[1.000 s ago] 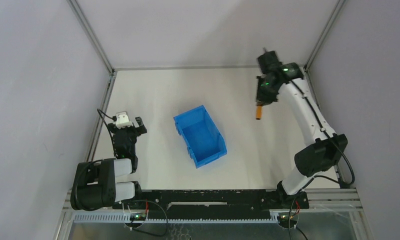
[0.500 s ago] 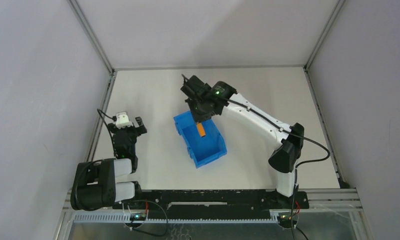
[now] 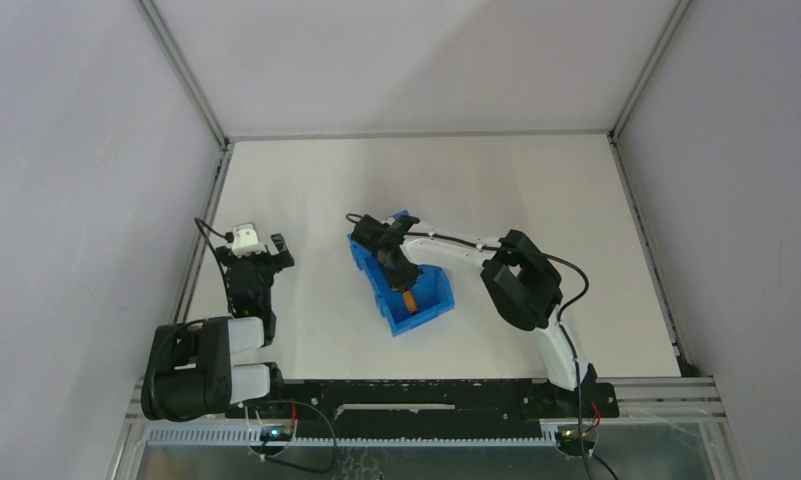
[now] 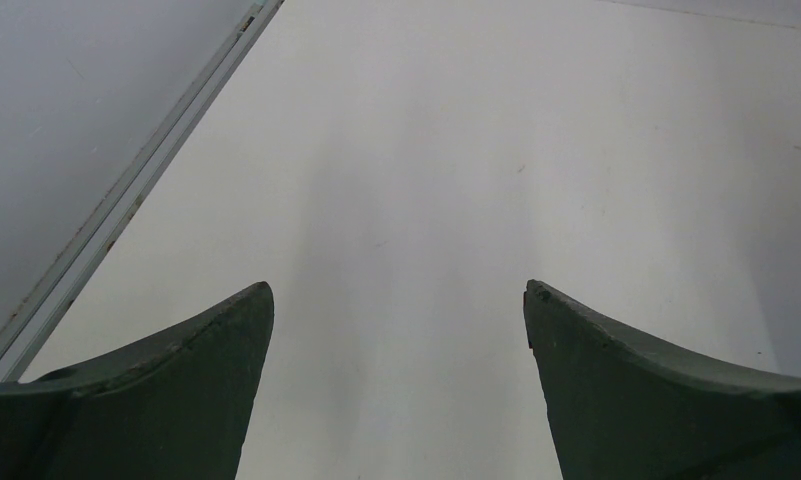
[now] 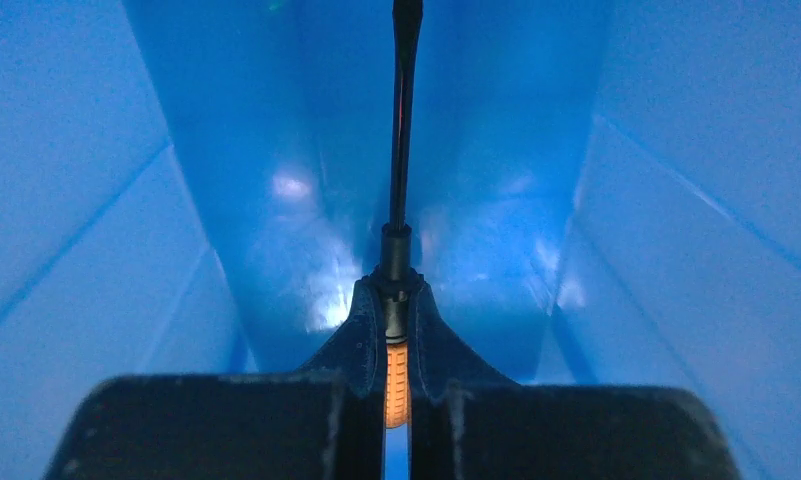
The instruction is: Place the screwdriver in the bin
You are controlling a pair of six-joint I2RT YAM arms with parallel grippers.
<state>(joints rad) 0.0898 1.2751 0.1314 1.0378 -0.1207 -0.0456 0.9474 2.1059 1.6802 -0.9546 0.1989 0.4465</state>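
The blue bin [image 3: 424, 310] sits in the middle of the table. My right gripper [image 3: 401, 278] reaches down inside it, shut on the screwdriver [image 3: 411, 299], whose orange handle shows near the bin's front. In the right wrist view the fingers [image 5: 361, 335] pinch the orange handle [image 5: 397, 385], the thin black shaft [image 5: 403, 110] points ahead, and the bin's blue walls [image 5: 676, 150] surround it. My left gripper [image 3: 259, 250] is open and empty at the left of the table, apart from the bin. In the left wrist view its fingers [image 4: 196, 345] spread over bare tabletop.
A metal frame rail [image 3: 204, 225] runs along the table's left edge next to my left gripper; it also shows in the left wrist view [image 4: 136, 195]. Grey walls enclose the table on three sides.
My right arm swung from the far right of the table over to the bin and lowered the screwdriver inside it, still held. The left arm has not moved.
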